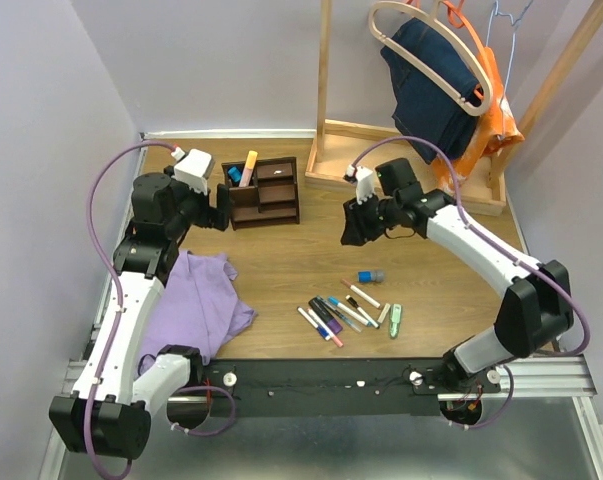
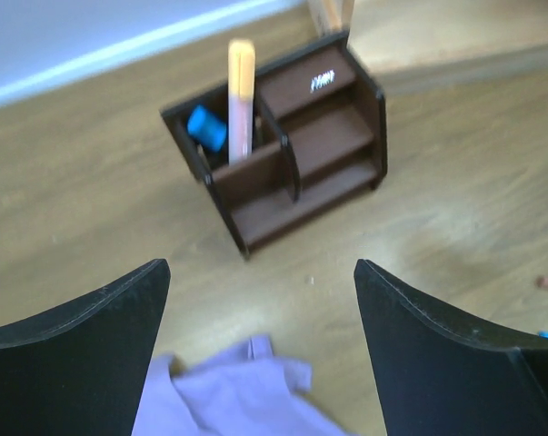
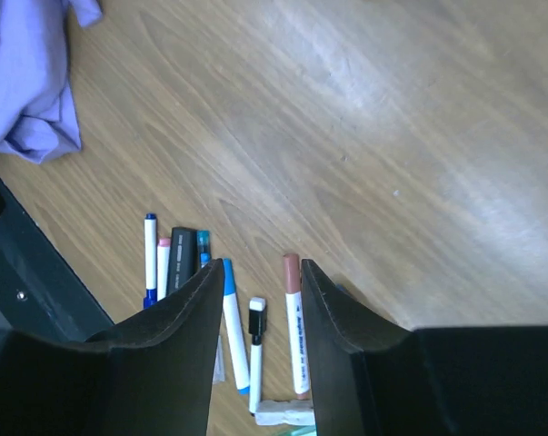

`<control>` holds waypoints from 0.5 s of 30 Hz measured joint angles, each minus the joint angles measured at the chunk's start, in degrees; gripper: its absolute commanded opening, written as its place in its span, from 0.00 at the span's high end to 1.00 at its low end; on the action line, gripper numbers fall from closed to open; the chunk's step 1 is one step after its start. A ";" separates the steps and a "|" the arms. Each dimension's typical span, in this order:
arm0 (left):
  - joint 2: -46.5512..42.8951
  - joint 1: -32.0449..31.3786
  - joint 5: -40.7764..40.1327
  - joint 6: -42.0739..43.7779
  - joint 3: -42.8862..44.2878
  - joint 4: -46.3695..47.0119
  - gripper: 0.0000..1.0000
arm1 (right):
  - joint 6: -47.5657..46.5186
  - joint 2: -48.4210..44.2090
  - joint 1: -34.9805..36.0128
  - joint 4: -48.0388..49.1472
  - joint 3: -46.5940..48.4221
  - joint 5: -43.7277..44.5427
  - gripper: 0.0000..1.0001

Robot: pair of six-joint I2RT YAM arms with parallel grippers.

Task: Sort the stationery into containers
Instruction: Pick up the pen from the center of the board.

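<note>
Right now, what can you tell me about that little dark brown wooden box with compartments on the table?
The small dark brown wooden desk organiser stands upright on the light wooden table, toward its far left. It has open compartments on top and stepped shelves or little drawers in front. At its rear left stands an upright pink marker with a yellow cap, with a blue-capped piece beside it. Nothing else is seen touching it.

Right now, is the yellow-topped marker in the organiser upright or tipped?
Upright: the marker stands in an organiser compartment, top above the rim.
</note>
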 measured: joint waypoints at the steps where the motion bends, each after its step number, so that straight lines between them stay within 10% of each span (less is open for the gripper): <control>1: -0.52 0.00 -0.35 0.15 -0.46 -1.81 0.10 | 0.98 0.72 0.85 0.11 -0.48 0.04 0.54; 9: -1.84 -4.02 12.13 12.46 -1.09 -15.39 0.20 | 7.91 6.64 7.17 0.11 -1.77 1.36 0.53; 15: 10.23 -25.24 18.38 32.50 2.99 -27.52 0.24 | 17.03 3.72 -4.17 2.58 0.20 1.66 0.53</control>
